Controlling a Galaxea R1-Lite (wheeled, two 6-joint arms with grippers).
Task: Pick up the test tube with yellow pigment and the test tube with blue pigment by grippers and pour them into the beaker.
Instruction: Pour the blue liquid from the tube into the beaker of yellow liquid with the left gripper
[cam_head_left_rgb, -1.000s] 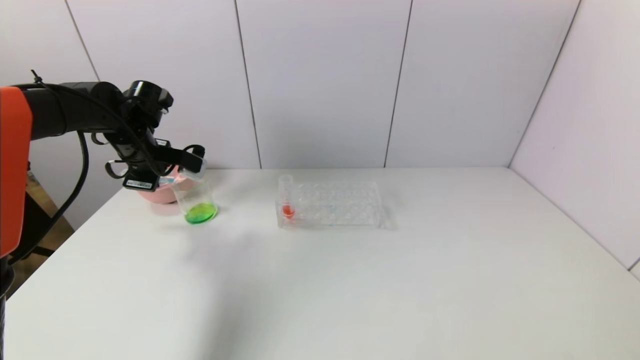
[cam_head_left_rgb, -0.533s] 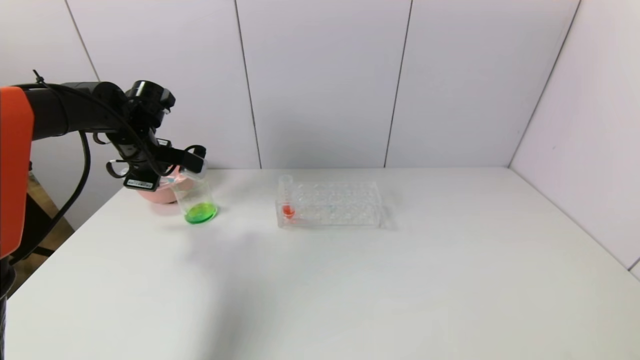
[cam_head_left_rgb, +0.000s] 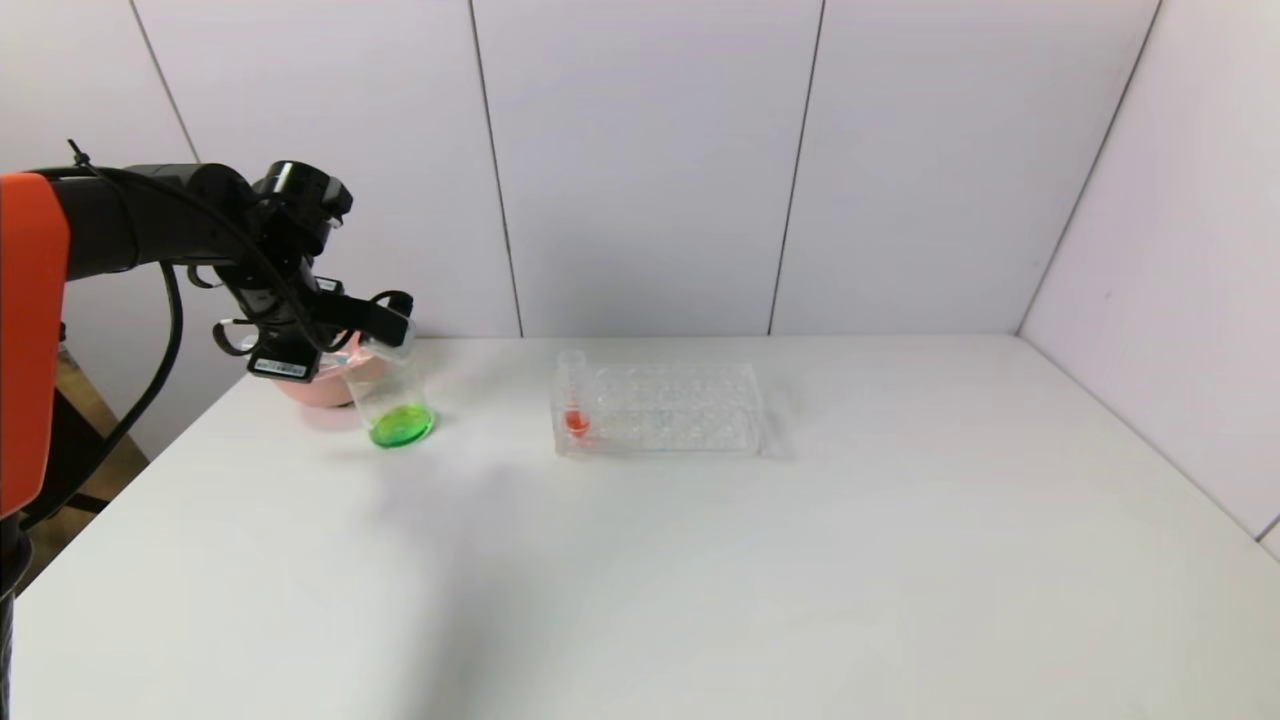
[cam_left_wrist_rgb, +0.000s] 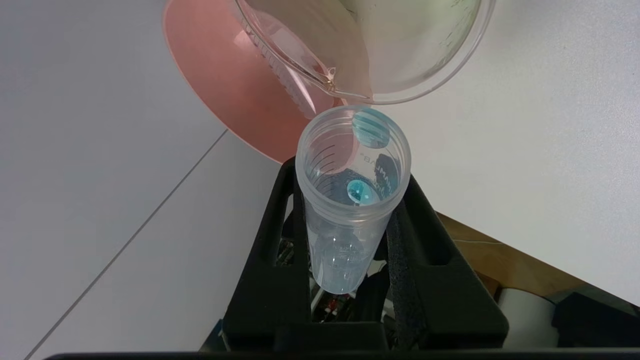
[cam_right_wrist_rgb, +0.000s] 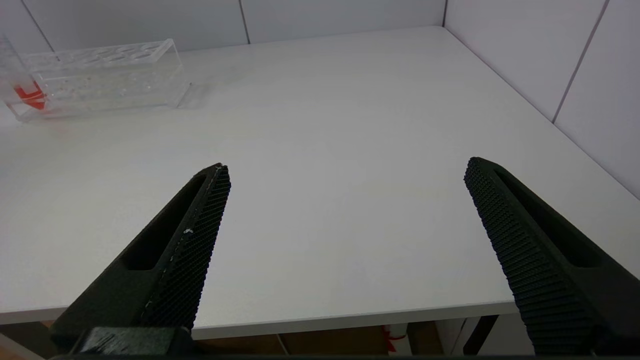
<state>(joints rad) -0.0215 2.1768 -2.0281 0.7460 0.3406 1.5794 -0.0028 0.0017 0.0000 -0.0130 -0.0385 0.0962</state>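
- Almost nothing has shifted since the earlier head frames: the left gripper (cam_head_left_rgb: 385, 322) sits a trace further right at the left of the frame, with the tube at the same tilt.
- Right gripper (cam_right_wrist_rgb: 345, 235): parked nearest the camera over the bare table (cam_head_left_rgb: 700, 560), off the head view. Its fingers are spread wide and hold nothing.
- Rack (cam_head_left_rgb: 660, 408), mid-frame: only the red tube (cam_head_left_rgb: 573, 395) stands in it, at its left end.
- Beaker (cam_head_left_rgb: 392, 398), centre-left: it holds green liquid, so both colours appear to be already in.
- Blue tube (cam_left_wrist_rgb: 352, 195): clamped between the closed left fingers (cam_left_wrist_rgb: 272, 260), tipped mouth-down against the beaker's rim. Only blue droplets cling inside; judged nearly drained.
- Arm pose: it reaches in from the left edge, wrist rolled for pouring.
- Pink bowl (cam_head_left_rgb: 305, 388), farthest, behind the beaker.
- Yellow tube: not visible.
- Remaining: probably only putting the blue tube down.
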